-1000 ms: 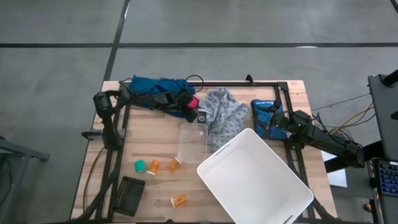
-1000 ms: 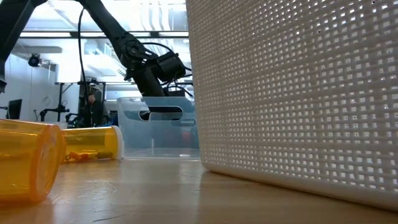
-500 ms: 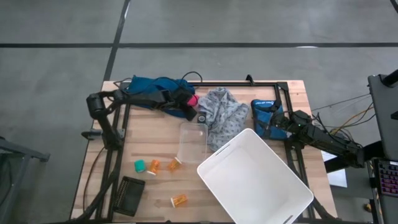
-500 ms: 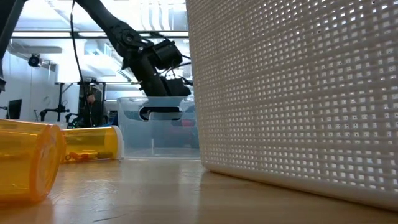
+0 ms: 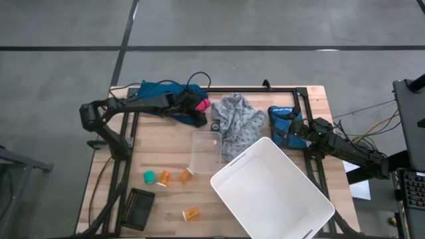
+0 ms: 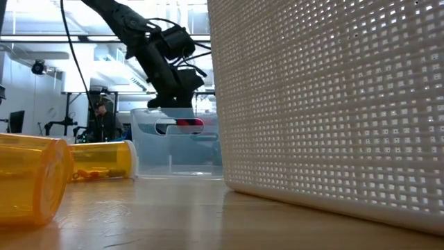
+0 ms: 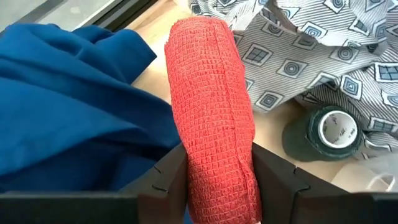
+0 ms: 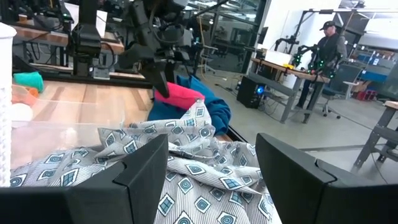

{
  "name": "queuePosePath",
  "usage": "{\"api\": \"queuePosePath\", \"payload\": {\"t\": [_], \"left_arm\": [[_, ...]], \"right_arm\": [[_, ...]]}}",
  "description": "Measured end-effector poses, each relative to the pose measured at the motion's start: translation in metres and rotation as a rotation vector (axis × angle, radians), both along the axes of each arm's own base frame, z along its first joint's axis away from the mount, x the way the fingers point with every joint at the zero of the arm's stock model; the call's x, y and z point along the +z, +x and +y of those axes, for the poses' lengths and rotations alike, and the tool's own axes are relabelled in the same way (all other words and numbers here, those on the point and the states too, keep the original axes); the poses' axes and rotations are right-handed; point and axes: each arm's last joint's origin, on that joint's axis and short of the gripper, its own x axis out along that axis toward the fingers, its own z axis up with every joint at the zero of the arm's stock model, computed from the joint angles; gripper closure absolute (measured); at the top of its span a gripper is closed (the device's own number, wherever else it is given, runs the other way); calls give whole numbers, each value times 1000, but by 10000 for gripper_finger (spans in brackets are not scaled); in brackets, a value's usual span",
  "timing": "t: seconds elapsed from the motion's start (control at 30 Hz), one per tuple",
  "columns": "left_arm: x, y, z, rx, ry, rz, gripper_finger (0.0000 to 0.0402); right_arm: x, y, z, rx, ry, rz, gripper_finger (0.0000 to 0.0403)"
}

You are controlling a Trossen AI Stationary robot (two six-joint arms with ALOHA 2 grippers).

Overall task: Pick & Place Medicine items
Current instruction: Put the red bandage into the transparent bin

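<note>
Three orange pill bottles [image 5: 164,176] [image 5: 185,176] [image 5: 191,214] lie on their sides on the table's near left; two of them show in the low view [image 6: 31,177] [image 6: 104,161]. My left gripper [image 5: 198,106] is at the far side, between the blue cloth [image 5: 159,91] and the grey patterned cloth [image 5: 239,123], shut on a red bandage roll [image 7: 211,106]. My right gripper [image 8: 211,168] waits open at the right edge, by a blue pouch [image 5: 282,121]. My left gripper pinches the red bandage roll between its two fingers [image 7: 171,177], which press its two long sides near the end closest to the wrist [image 7: 217,180]. The fingers slant downward and lie along the roll, which sticks out ahead of them. The roll is lifted off the table.
A clear plastic box [image 5: 206,151] stands mid-table, and a large white mesh basket [image 5: 272,192] fills the near right. A green tape roll [image 7: 326,130] lies by the grey cloth, a green cap [image 5: 149,176] by the bottles, and a black block [image 5: 139,208] at the near left.
My left gripper has risen from beside the blue cloth, still shut on the red roll, carrying it up and slightly toward the table's far left. The arm's elbow has swung out past the left edge.
</note>
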Motion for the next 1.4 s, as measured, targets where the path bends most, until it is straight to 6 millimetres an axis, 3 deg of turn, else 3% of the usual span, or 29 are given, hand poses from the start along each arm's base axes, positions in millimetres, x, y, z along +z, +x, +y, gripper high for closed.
{"api": "queuePosePath", "payload": {"t": [0.43,0.8,1.4], "left_arm": [[24,-23,-15,-13,22,-46,259],[34,-45,-57,-178,95,-118,259],[38,-37,-113,-584,246,-214,259]], "right_arm": [[0,0,0,0,-1,0,163],[0,0,0,0,0,0,163],[0,0,0,1,0,0,163]]}}
